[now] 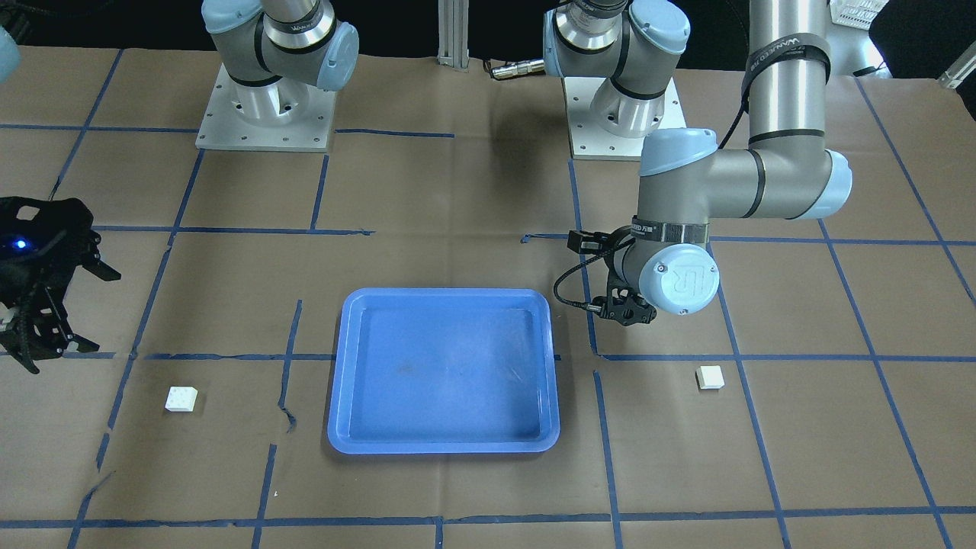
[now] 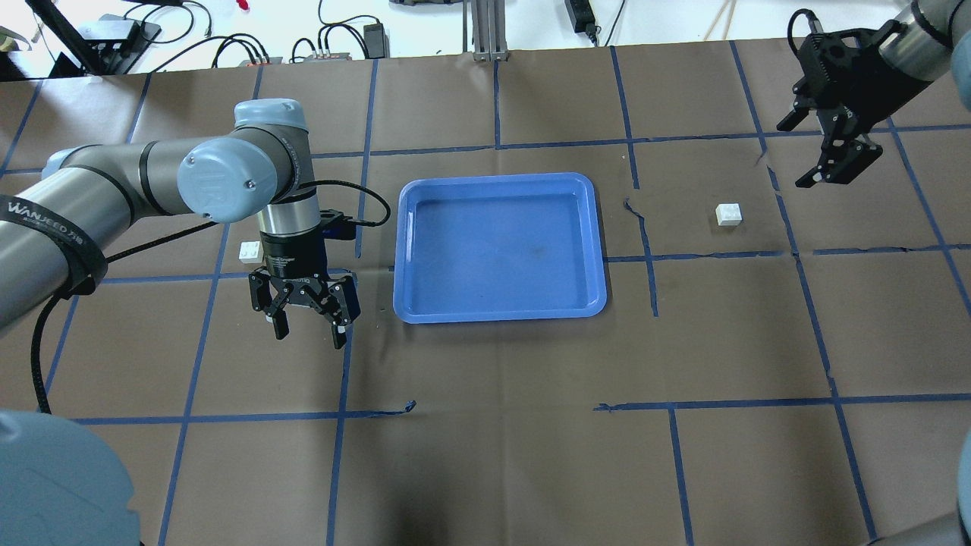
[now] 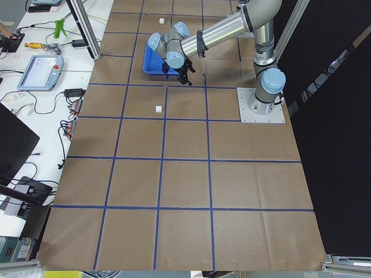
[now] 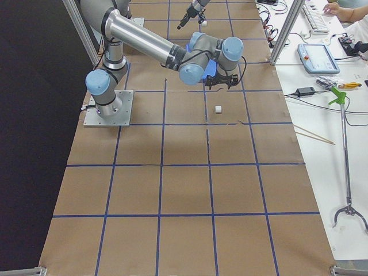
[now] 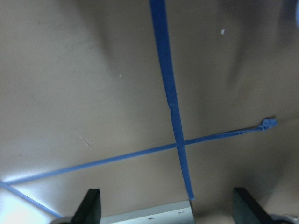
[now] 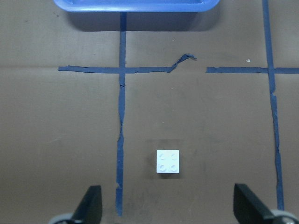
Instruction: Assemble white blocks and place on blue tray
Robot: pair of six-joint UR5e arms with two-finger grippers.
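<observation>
The blue tray lies in the middle of the table and holds nothing. One white block lies to its left, partly behind my left wrist. My left gripper is open and empty, hanging over bare paper between that block and the tray. Its wrist view shows tape lines and the edge of a white base plate between the fingertips. The other white block lies to the tray's right, studs up. My right gripper is open and empty, raised beyond that block and tilted toward it. In the right wrist view the block sits between the open fingers.
Brown paper with a blue tape grid covers the table. Both arm bases stand on plates at the robot's side. The tray's near rim shows at the top of the right wrist view. Cables and devices lie off the table's far edge.
</observation>
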